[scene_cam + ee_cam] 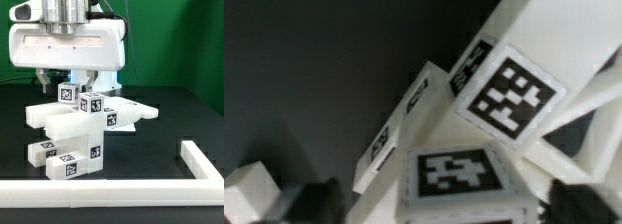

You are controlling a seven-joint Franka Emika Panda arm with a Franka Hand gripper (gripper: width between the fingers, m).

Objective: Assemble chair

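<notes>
Table: black surface (190, 100) fills the scene, and everything sits on it.
Arm: the big white wrist housing (65, 45) hangs straight over the middle of the table, right above the parts.
Border rail: long white L-shaped rail (150, 184) runs along the near edge and turns up at the exterior view's right, well apart from the cluster.
Chair: here's the partly joined chair (85, 122), a stack of white blocky pieces mid-table, directly under the arm, with a flat panel poking out toward the exterior view's right.
Chair up close: in the wrist view the chair (491, 110) crowds the picture, slanted white faces carrying large black-and-white tags.
Lower pieces: two tagged blocks (68, 158) lie at the foot of the stack, touching it, nearer the rail.
Gripper: the gripper (80, 84) is down at the top of the stack, dark fingers (313, 203) on either side of a tagged block; it's just straddling, not clamped.
Top tags: small square tags (69, 95) face outward just below the fingers.
</notes>
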